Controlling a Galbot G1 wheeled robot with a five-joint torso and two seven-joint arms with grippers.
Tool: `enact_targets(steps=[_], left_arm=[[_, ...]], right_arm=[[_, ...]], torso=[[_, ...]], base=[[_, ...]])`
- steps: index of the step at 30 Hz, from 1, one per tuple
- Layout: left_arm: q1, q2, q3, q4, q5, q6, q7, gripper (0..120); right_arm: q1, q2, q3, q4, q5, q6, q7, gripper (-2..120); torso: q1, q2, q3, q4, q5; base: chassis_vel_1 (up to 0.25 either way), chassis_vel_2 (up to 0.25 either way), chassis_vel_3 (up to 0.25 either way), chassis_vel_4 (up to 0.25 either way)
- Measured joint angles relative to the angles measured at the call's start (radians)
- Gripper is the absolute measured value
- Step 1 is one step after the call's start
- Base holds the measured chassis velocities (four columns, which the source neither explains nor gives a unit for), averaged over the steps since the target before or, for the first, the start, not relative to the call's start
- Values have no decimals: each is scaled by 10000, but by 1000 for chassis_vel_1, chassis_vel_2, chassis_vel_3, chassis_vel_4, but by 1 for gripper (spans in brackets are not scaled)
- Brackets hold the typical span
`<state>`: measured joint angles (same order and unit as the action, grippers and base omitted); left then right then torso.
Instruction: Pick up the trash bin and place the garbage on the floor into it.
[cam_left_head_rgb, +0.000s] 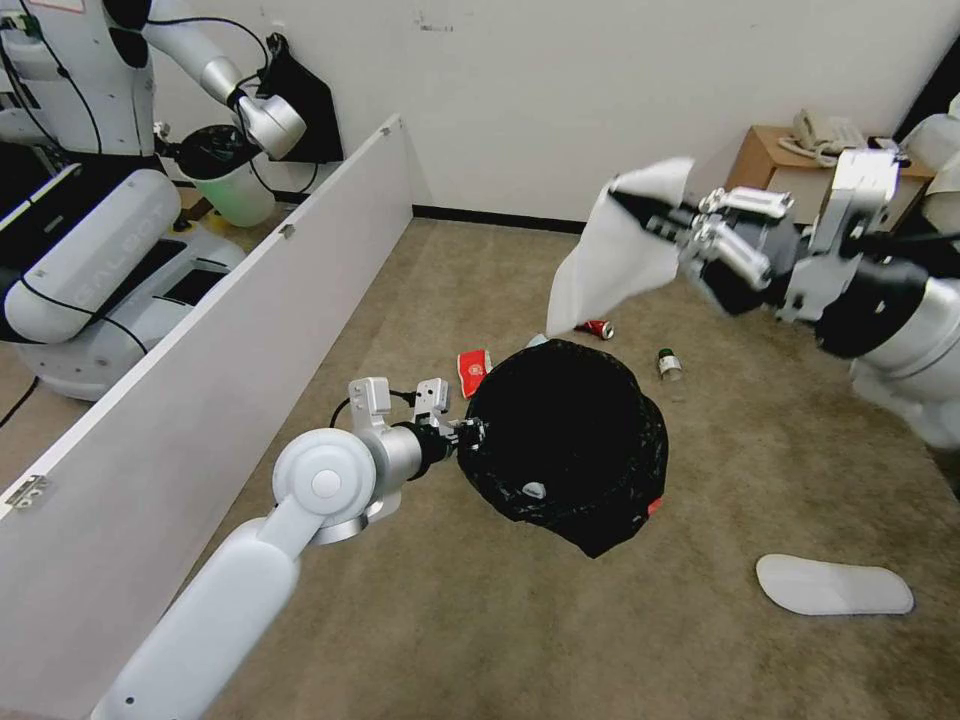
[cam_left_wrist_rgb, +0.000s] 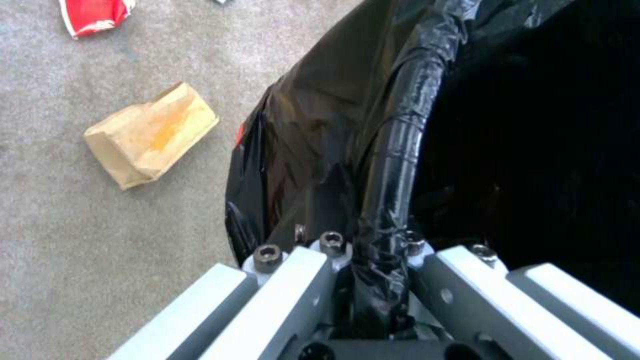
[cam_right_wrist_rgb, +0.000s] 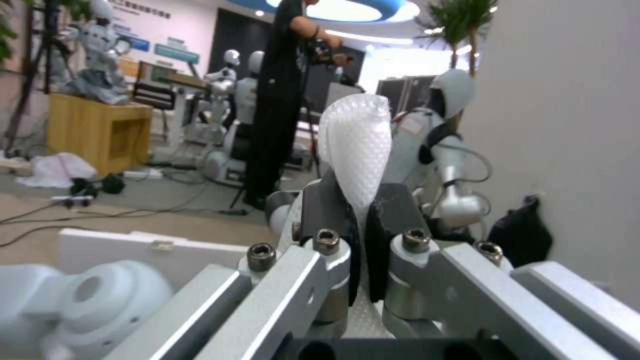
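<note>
Head view for you: left gripper (cam_left_head_rgb: 470, 432) pinched on trash bin (cam_left_head_rgb: 565, 440) rim, bin held over floor (cam_left_head_rgb: 480, 610), right gripper (cam_left_head_rgb: 640, 212) clamping white slipper (cam_left_head_rgb: 615, 250) above bin, slipper (cam_left_head_rgb: 833, 585) on carpet right of bin.

Your left arm reaches fwd, low; left gripper (cam_left_head_rgb: 470, 432) fingers (cam_left_wrist_rgb: 293, 280) clamped on the trash bin (cam_left_head_rgb: 570, 440) rim. Right arm raised, right gripper (cam_left_head_rgb: 650, 215) fingers pinching a white slipper (cam_left_head_rgb: 615, 250).

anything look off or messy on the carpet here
Yes: litter lies scattered on the beige carpet: a white flat slipper, a crushed red can, a red paper carton, a clear green-capped bottle, a brown cardboard piece.
</note>
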<state>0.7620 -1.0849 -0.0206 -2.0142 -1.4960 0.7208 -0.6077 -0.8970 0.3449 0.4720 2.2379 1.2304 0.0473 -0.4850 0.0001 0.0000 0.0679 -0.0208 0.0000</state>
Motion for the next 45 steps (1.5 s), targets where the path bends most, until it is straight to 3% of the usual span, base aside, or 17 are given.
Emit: enact_targets(steps=[16, 25, 45], left_arm=[[-445, -233, 493, 383, -141, -49, -278, 0], [-880, -485, 573, 591, -232, -42, -276, 0], [-923, -473, 463, 288, -378, -51, -306, 0]], right_arm=[[-1007, 962, -197, 213, -1474, 49, -680, 1], [-1168, 1062, -276, 58, -1761, 49, -887, 1], [-1434, 1040, -285, -62, -2229, 56, -1076, 1]], torso=[[0, -1, 1, 2, 0], [0, -2, 0, 2, 0], [-1, -2, 1, 0, 0]], base=[[0, 0, 0, 0], [0, 0, 0, 0], [0, 0, 0, 0]])
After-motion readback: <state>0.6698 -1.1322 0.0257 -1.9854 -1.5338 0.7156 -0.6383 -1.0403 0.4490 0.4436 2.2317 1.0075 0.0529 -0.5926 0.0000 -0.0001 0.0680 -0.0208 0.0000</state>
